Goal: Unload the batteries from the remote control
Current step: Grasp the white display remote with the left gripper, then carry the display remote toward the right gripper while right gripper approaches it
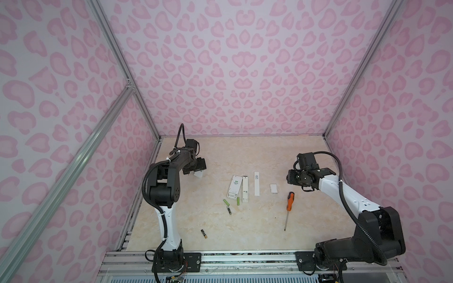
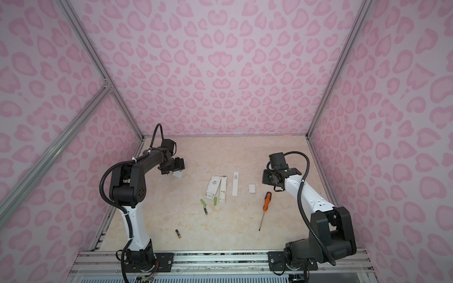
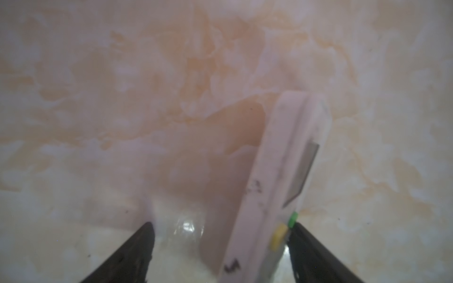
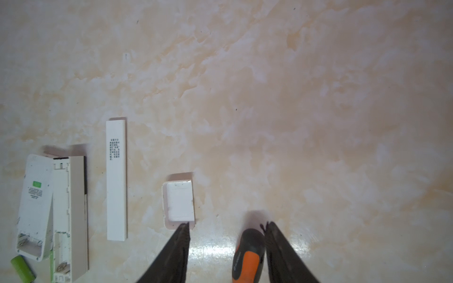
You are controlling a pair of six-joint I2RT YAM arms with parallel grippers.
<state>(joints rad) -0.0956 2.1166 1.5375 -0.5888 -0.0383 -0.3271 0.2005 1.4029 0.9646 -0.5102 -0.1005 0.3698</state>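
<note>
My left gripper is apart around the far-left remote, about to grasp it, I reckon; right gripper apart, empty. Next: close the left on the remote.

Far tabletop open; remotes, screwdriver clutter centre

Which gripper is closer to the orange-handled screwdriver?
Right. The right gripper hovers over the handle end of the orange-handled screwdriver; the left gripper is far off at the opposite side of the table.
</note>
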